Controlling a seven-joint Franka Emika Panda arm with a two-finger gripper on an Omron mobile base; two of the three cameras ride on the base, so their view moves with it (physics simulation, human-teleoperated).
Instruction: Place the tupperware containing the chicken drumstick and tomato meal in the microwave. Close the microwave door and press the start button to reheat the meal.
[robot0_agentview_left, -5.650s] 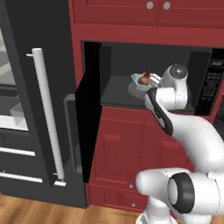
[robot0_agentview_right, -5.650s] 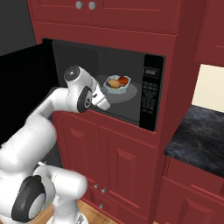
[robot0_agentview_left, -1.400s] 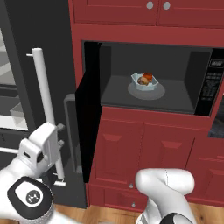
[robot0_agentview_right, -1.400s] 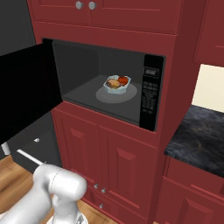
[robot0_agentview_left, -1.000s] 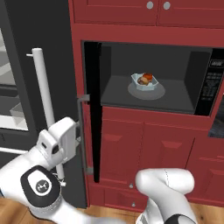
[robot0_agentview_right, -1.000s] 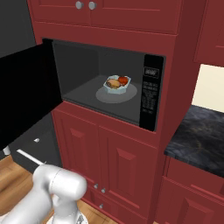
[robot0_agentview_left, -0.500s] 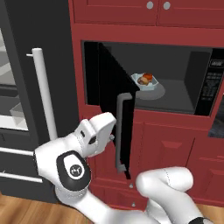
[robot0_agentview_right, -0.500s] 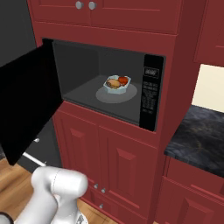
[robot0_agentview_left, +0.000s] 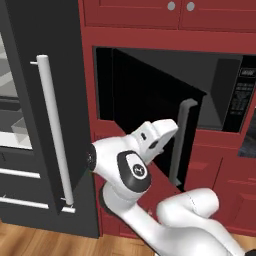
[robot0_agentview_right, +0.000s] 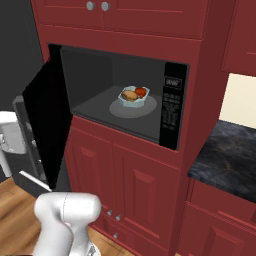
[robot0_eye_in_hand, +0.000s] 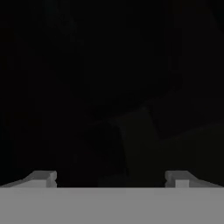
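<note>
Door half swung, meal on turntable

Tupperware (robot0_agentview_right: 133, 96) is seen on the round turntable inside the microwave (robot0_agentview_right: 125, 100), with chicken drumstick (robot0_agentview_right: 129, 95) and tomato (robot0_agentview_right: 141, 92) inside it. The microwave door (robot0_agentview_left: 150, 107) is angled partway across the opening. The gripper (robot0_eye_in_hand: 111, 177) is pressed close to the door's dark glass; its fingertips (robot0_eye_in_hand: 43, 176) are set wide apart, nothing held.

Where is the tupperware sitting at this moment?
In the right base view the tupperware sits on the round turntable inside the microwave, just left of the button panel, with the microwave door partly open.
</note>
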